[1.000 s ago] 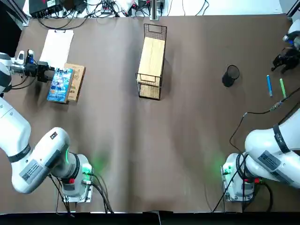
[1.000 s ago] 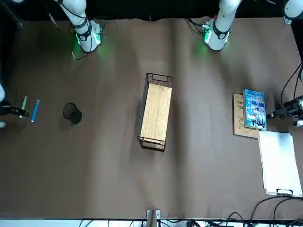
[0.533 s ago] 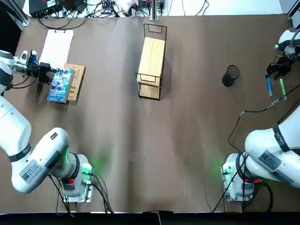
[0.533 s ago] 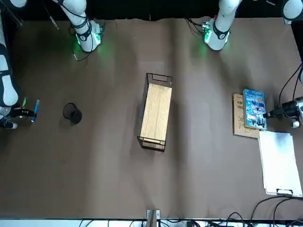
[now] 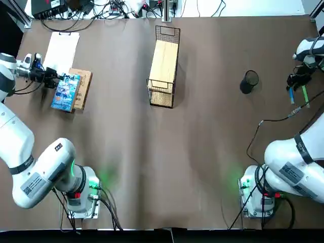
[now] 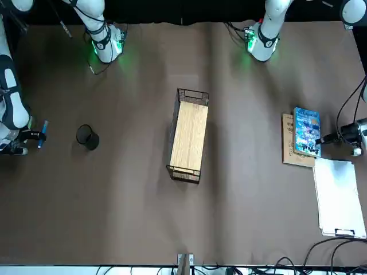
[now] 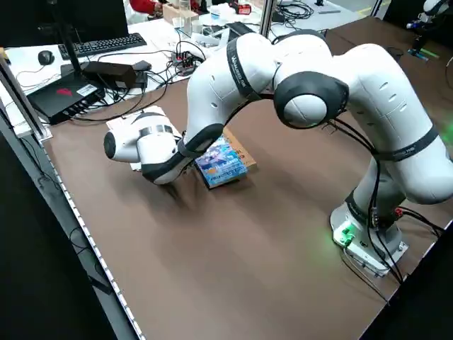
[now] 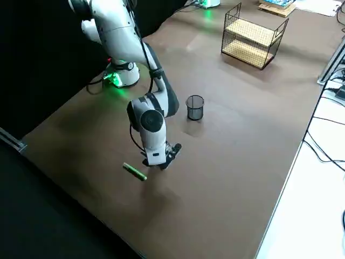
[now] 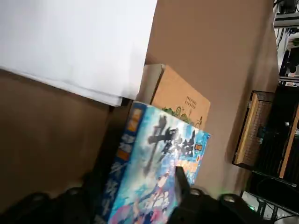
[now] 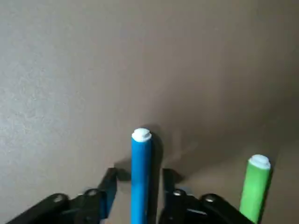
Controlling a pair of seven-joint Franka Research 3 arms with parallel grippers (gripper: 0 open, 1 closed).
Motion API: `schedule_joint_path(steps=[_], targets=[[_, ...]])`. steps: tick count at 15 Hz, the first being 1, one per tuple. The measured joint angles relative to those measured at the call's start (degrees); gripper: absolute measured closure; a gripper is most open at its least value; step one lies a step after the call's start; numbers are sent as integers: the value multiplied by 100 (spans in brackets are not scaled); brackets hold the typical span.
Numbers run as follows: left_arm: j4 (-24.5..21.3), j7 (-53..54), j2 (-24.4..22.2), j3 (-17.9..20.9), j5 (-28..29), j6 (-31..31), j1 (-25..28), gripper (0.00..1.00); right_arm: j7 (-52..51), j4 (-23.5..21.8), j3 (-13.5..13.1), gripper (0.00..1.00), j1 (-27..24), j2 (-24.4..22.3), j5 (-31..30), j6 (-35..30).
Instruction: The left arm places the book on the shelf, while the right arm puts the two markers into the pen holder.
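While the open left gripper (image 9: 134, 179) is straddling the blue illustrated paperback (image 9: 156, 149), the open right gripper (image 10: 141, 172) is best centring astride the slim blue marker (image 10: 140, 196).

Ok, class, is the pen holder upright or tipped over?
Upright: in the right side view the pen holder stands on its base, its round rim facing up.

A robotics lab: 2 robot arms (image 5: 45, 177), loose cables (image 5: 116, 7), keyboard (image 7: 99, 46).
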Motion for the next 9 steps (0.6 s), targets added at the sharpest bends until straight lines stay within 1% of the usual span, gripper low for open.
schedule_joint_path(steps=[1,3,4,5,6,7,9], targets=[[0,0,1,0,0,1,0,48,-1,5,-3,69,12,3,-63,25],[0,0,2,0,0,2,0,52,-7,4,5,73,21,5,-191,26],[0,0,2,0,0,3,0,60,-8,6,6,81,25,5,-248,28],[1,0,2,0,0,2,0,70,-13,6,7,82,28,5,-263,27],[7,0,0,-3,0,-18,1,75,-37,6,7,82,32,5,-279,27],[17,0,-4,-7,0,-61,3,78,-130,6,7,82,35,5,-296,26],[35,-55,-20,-9,0,-98,7,79,-613,6,2,82,34,5,-311,22]])
